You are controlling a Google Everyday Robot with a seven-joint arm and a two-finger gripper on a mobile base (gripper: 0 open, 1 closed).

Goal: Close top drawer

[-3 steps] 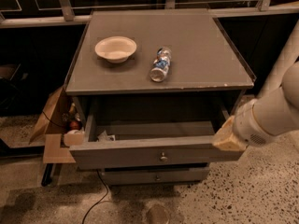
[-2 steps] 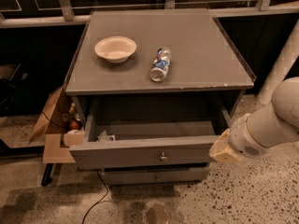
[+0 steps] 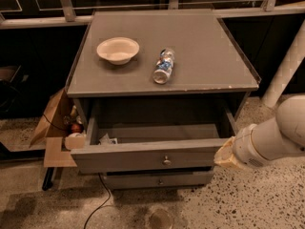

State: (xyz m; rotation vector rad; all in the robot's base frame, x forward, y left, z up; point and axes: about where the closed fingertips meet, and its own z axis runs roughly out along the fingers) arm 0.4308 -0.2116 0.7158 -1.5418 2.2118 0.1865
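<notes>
So the top drawer [image 3: 143, 157] is nowhere near shut, it's hanging way out of the cabinet [image 3: 190, 56] with its front panel well forward of the top's edge, and you can see right down into it, there's some small white scrap [image 3: 106, 139] in the left front corner. Basically the whole push is left to do, I'd say nothing of the closing itself is done yet. The gripper [image 3: 224, 156] is parked at the right end of the drawer front, right up against that corner or just beside it, can't say for sure if it's touching, and well off from the little round knob [image 3: 166, 160] in the middle. Honestly can't tell if the gripper is open or closed from here. The arm [image 3: 274, 137] comes in low from the right, roughly level with the drawer front, pointing left at it. Looks to me like it's lined up to shove that corner inward rather than grab the knob
</notes>
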